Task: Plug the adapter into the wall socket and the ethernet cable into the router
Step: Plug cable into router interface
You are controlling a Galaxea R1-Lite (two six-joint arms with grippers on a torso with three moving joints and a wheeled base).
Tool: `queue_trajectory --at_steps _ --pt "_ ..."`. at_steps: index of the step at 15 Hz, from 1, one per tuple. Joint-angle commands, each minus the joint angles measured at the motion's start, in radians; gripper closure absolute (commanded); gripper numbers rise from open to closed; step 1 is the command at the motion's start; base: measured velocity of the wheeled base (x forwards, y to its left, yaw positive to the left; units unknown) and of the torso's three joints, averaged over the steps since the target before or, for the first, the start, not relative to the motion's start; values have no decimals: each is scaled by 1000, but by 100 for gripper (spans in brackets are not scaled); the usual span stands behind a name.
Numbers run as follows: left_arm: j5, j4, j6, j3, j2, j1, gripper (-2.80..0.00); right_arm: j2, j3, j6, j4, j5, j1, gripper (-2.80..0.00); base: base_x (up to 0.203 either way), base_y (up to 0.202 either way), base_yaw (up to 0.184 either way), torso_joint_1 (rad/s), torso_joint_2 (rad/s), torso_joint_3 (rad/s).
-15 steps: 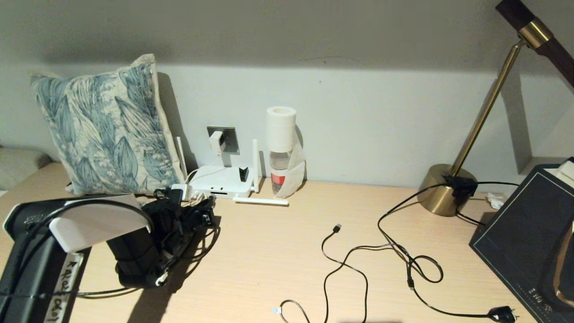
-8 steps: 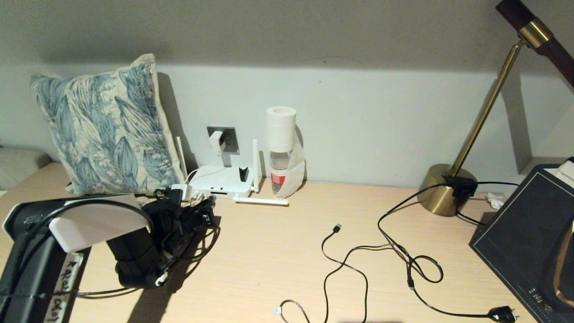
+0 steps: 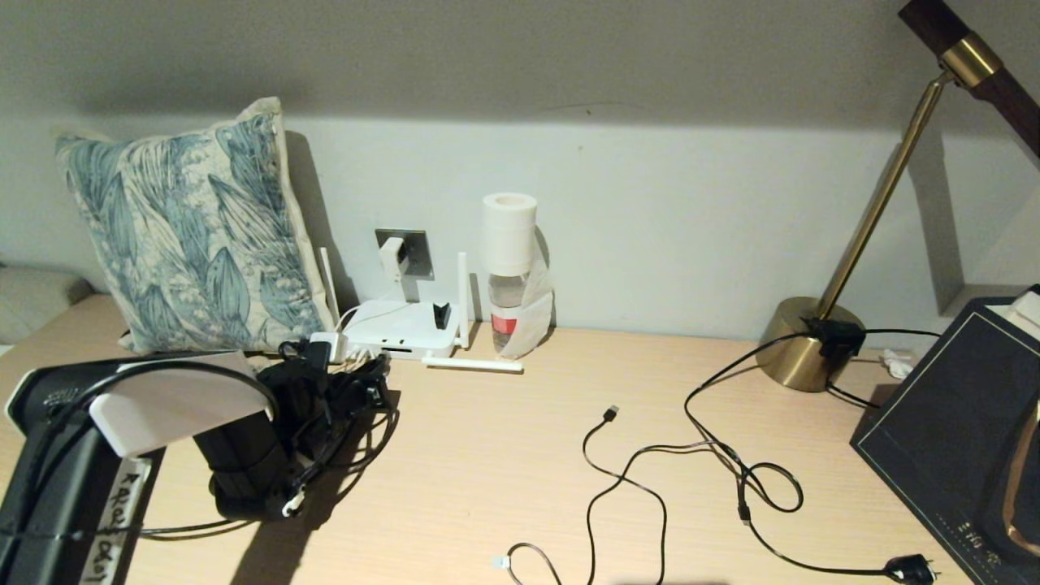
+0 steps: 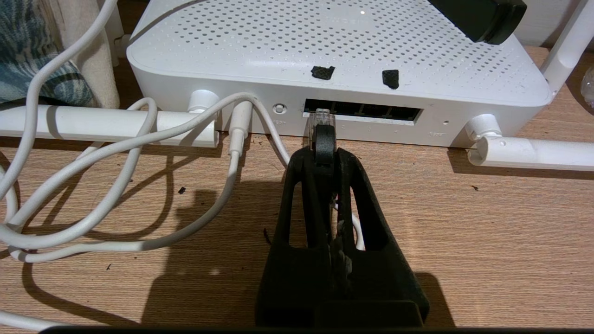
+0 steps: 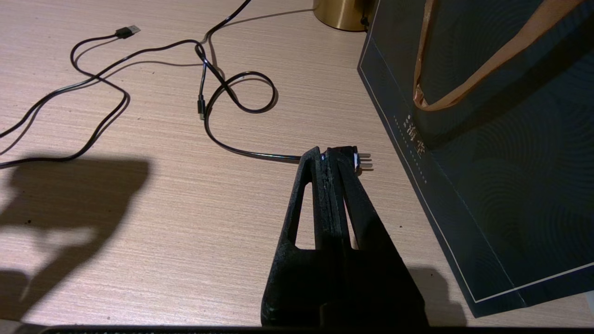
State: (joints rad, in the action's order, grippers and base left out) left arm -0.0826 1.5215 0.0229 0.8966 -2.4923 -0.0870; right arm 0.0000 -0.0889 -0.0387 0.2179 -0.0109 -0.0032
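Ethernet cable (image 4: 323, 139): white, fairly thick, springy lead; clear clip connector light, rigid and brittle at the latch. Best held on the black boot just behind the clip, as now. Connector tip sits at the leftmost opening of the port row on the router (image 3: 402, 327); seating depth not discernible.

Left gripper (image 4: 320, 155): low over the wooden desk (image 3: 504, 455), levelled at the router's back face, clenched on the cable boot.

Adapter (image 3: 392, 257): seated in the wall socket (image 3: 414, 252).

Right gripper (image 5: 330, 155): parked above the desk beside a dark paper bag (image 5: 501, 153), pressed closed, empty.
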Motion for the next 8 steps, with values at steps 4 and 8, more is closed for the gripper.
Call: queue_trajectory --at_steps 4,8 --pt "0 9 2 7 -5 0 0 1 0 0 1 0 0 0 0 0 0 0 0 0" --pt "0 9 0 8 -13 0 0 0 0 -1 1 0 0 0 0 0 0 0 0 0"
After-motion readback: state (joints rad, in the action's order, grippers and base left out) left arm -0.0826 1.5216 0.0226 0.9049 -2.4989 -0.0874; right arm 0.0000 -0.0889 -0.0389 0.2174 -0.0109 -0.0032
